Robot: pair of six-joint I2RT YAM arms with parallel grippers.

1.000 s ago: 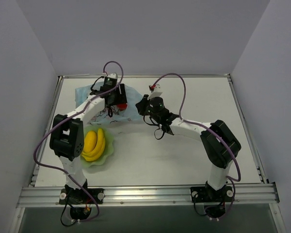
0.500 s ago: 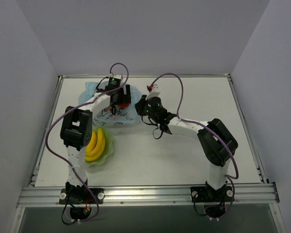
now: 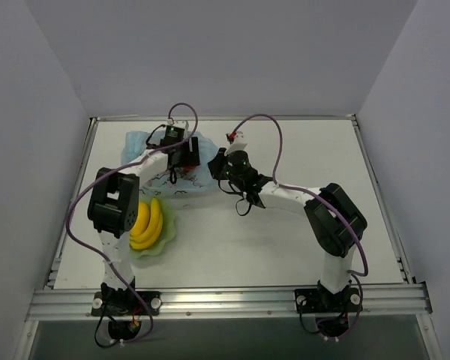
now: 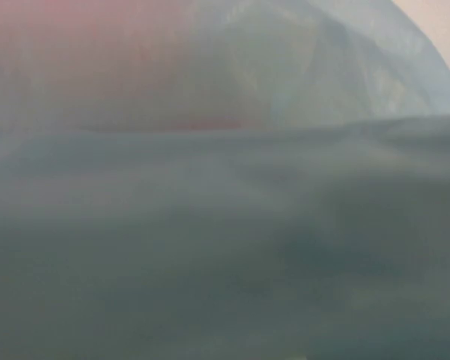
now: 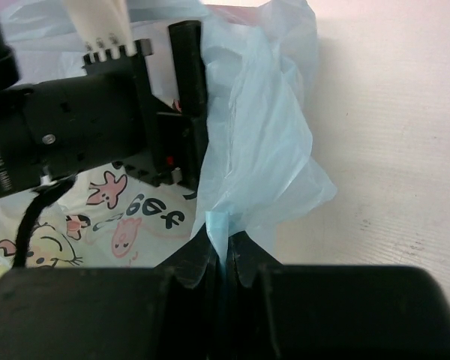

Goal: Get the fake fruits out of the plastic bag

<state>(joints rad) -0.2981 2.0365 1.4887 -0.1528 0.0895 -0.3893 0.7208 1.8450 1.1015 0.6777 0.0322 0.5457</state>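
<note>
Right gripper is clamping the plastic bag edge at the table's 11 o'clock, anchoring it while left gripper is reaching inside, jaws unreadable; banana bunch is sitting in the bowl at 8 o'clock.

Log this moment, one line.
left gripper: at plastic bag mouth, opening unclear | right gripper: shut on bag edge | banana bunch: in bowl
</note>
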